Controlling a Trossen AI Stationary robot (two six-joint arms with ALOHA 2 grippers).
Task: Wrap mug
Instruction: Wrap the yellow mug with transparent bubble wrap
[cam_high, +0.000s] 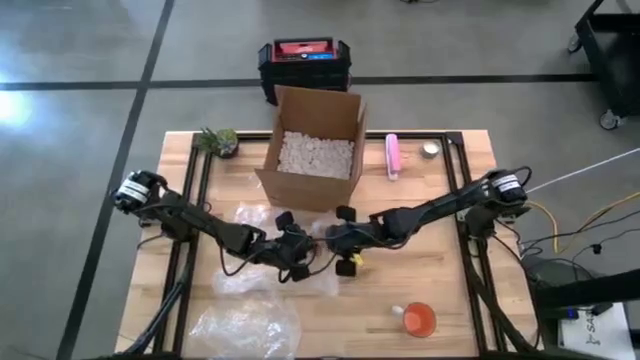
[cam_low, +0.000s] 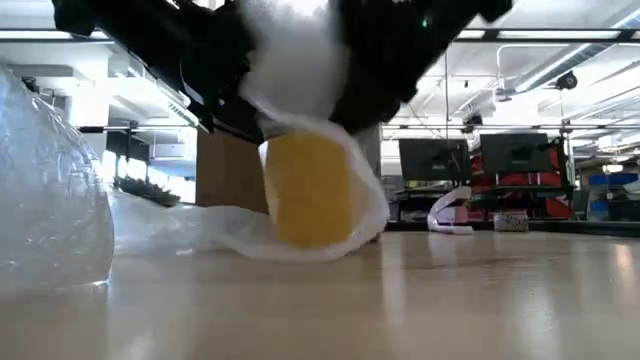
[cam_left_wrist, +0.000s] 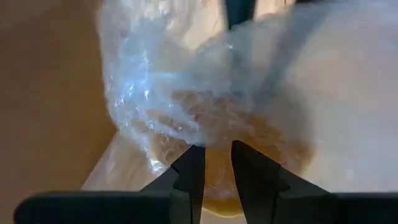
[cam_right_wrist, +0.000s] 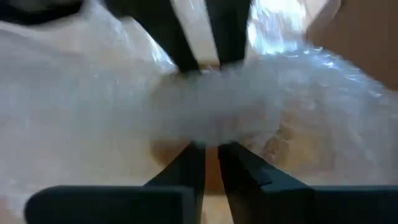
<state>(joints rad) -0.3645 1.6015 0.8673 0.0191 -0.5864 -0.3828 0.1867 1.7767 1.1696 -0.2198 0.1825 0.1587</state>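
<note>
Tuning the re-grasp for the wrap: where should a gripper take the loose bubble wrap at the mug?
Probably the gathered bunch of bubble wrap above the yellow mug, from above. The mug stands upright and the wrap's tail lies flat on the table. Both the left gripper and the right gripper are there.

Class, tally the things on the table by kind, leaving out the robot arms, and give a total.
Cardboard box: 1
Yellow mug: 1
Bubble wrap sheets: 2
Potted plant: 1
Pink stapler: 1
Small tin: 1
Orange cup: 1
Total: 8
</note>
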